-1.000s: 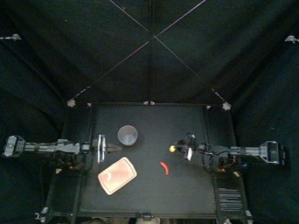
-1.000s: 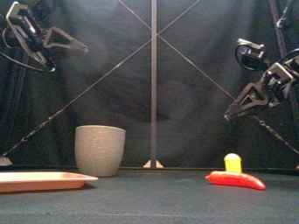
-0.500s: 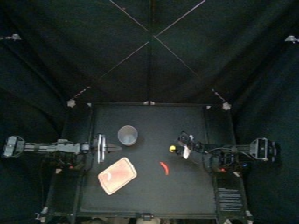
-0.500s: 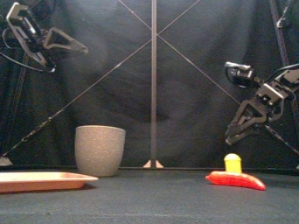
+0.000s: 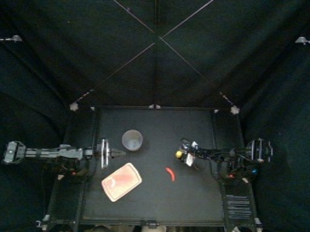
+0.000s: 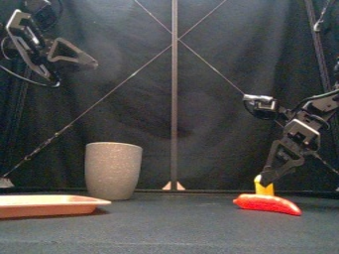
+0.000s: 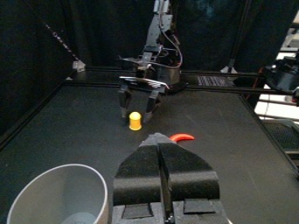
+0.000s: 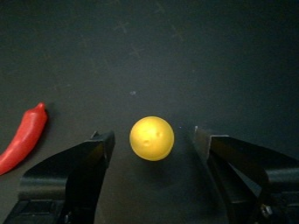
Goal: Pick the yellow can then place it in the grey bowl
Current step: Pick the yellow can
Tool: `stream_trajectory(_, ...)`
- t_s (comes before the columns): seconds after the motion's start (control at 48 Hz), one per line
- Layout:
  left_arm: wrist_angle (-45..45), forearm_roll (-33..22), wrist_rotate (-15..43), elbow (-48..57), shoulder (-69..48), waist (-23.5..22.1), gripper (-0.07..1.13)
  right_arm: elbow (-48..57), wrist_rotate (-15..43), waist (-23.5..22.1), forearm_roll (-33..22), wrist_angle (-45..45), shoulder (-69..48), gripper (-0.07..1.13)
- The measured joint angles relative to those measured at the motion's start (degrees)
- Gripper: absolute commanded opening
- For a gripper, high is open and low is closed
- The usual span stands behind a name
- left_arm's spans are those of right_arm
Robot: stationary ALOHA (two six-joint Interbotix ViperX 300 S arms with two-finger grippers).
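Right wrist view: right claw (image 8: 152, 140) over can (image 8: 151, 138), jaws apart, one each side, no contact visible. Can upright on tabletop (image 6: 159, 223), long axis vertical, top up, seen end-on. It is well apart from bowl (image 6: 113, 170), on right arm's side, just behind chili (image 6: 269, 203). Step: pre-grasp. Next, likely: lower, close, lift clear of bowl rim. Left claw (image 7: 163, 166) together, idle, high beside bowl.

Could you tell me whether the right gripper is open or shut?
Open. The right gripper shows its jaws apart, one on each side of the yellow can, with a gap to each.
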Motion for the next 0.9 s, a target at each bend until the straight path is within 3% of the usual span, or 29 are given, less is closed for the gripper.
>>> stream_trajectory(0.479, -0.4, -0.1, 0.0, 0.6, 0.0, 0.1, 0.00, -1.9, 0.0, 0.1, 3.5, 1.5, 4.6, 1.04)
stream_trajectory(0.896, -0.5, -0.4, 0.0, 0.6, 0.0, 0.1, 0.00, -2.4, 0.1, 0.0, 3.6, 1.4, 4.6, 0.66)
